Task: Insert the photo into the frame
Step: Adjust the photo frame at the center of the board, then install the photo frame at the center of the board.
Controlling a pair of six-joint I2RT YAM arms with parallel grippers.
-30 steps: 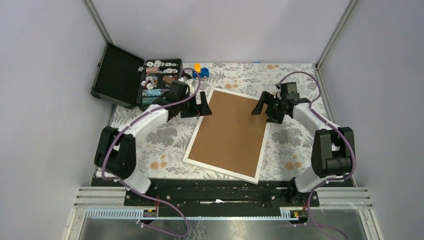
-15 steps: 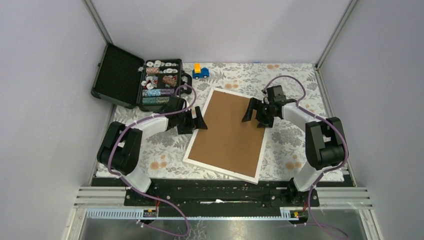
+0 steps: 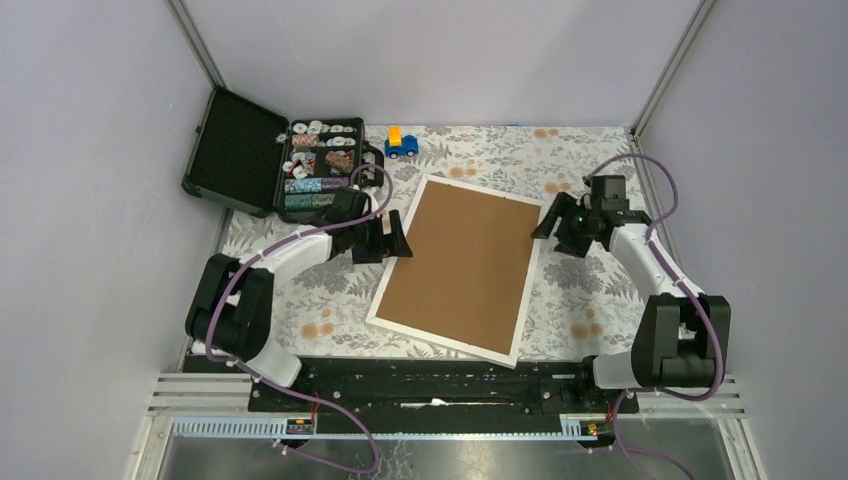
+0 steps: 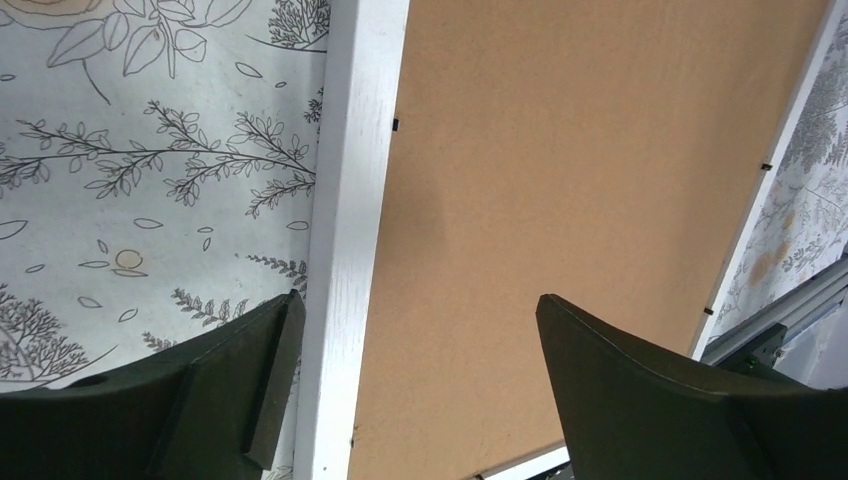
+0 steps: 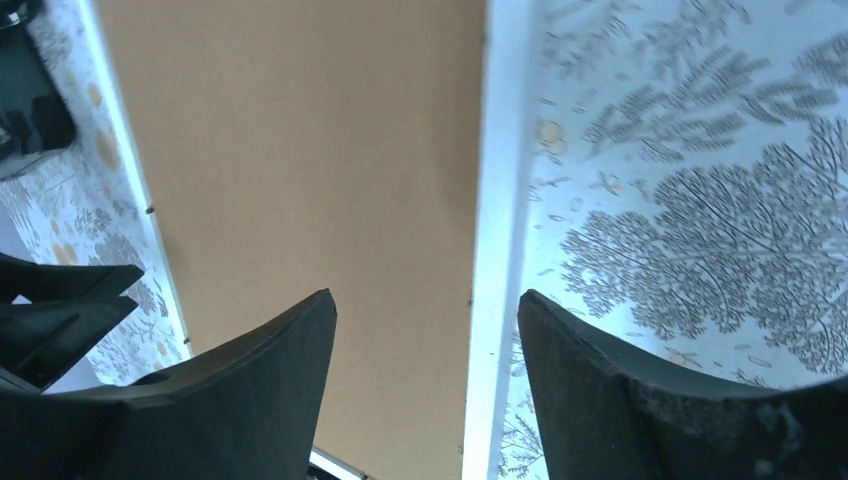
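**Overhead view.** The frame (image 3: 462, 265) lies face down (brown back up, white moulding all round) at the centre of the floral-print table cover (image 3: 300, 290), slightly skewed.

The left gripper (image 3: 392, 240) is at the frame's 9 o'clock edge, with its fingers spread to either side of the moulding. The right gripper (image 3: 557, 228) is at the 2 o'clock edge, spread across the moulding in the same way.

An open black case (image 3: 275, 165) sits at 10 o'clock, and a toy car (image 3: 402, 143) at 11 o'clock. Plain lilac walls (image 3: 420, 60) enclose the table on three sides.
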